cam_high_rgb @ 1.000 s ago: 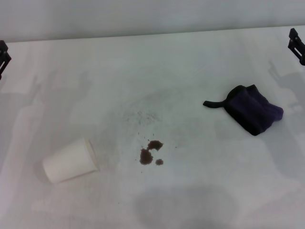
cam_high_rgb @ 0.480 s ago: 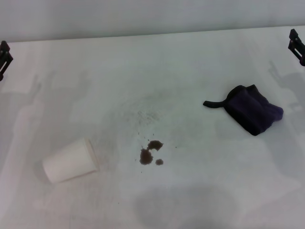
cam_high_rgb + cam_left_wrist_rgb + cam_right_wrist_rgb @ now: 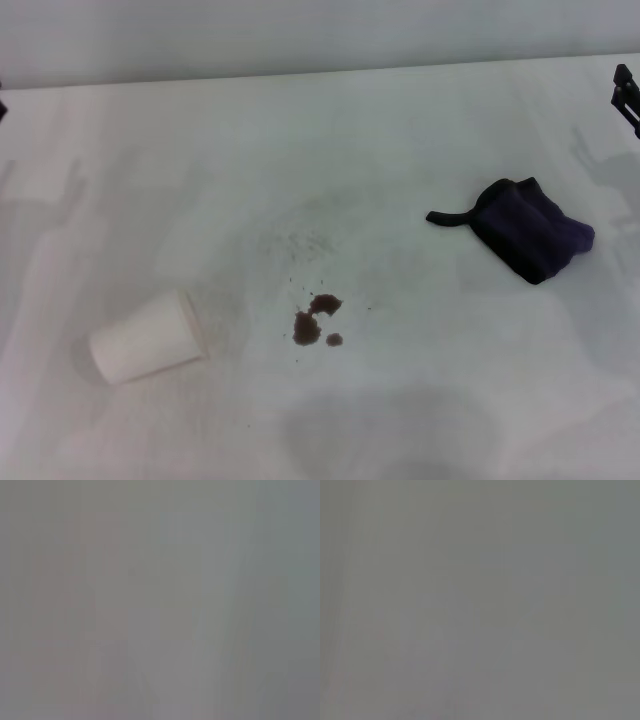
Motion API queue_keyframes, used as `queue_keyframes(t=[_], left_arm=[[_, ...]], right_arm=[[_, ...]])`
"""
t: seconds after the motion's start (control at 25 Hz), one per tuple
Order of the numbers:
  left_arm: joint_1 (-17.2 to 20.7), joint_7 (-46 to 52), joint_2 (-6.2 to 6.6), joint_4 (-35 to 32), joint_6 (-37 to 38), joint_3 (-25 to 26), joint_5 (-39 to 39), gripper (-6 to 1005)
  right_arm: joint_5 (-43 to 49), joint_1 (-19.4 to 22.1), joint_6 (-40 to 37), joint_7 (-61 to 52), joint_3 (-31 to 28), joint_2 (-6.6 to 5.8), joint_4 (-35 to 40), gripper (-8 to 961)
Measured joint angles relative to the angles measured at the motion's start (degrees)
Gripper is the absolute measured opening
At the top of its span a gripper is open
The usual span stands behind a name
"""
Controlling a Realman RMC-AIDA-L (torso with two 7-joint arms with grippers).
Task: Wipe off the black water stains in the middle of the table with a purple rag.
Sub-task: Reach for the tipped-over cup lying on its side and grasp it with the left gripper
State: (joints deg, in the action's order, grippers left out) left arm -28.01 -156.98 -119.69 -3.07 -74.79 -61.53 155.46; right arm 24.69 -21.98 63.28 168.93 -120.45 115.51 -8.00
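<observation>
Table: the table (image 3: 420,400) is a wide, flat, plain white top that fills almost the whole head view; faint grey shadows lie on it, one large soft one near the front edge and thinner ones toward both sides.
Room: behind the far edge of the table there is only a pale, bare wall strip along the top of the head view.
Stains: the black water stains (image 3: 316,322) sit near the middle of the table, a few small dark brown-black blotches close together, with tiny specks scattered just behind them (toward the far edge).
Rag: the purple rag (image 3: 535,240) lies flat on the table on the right side, well apart from the stains; it is a dark bundle with black edging, and its thin black strap points left toward the middle.
Cup: a white paper cup (image 3: 147,338) lies on its side on the left front part of the table, near the stains but not touching them.
Right gripper: the right gripper (image 3: 627,95) shows only as a small black part at the right edge, above the table and well apart from the rag; it holds nothing.
Left gripper: only a tiny dark bit at the far left edge of the head view.
Wrist views: both show only a plain grey field, nothing can be made out.
</observation>
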Motion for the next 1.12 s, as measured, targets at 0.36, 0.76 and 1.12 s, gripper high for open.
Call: queue_keyframes(t=[0.36,0.76,1.12], left_arm=[[8.9,18.4,1.73,-14.8,1.7,-1.5,-11.9,876],[13.4,50.9,6.25,-38.5,16.0,-0.9,-42.8,875],[8.8,77.9,12.56,-53.7,4.5,2.0,-75.9,876]], right_arm=[[0.3,0.3,0.4,0.1,0.0,-0.14,-0.1,847],[-0.1,0.0,0.4,0.1,0.0,0.02,-0.2,847],[-2.1,0.3,1.1,-0.2,-0.1,0.07,-0.8,847]])
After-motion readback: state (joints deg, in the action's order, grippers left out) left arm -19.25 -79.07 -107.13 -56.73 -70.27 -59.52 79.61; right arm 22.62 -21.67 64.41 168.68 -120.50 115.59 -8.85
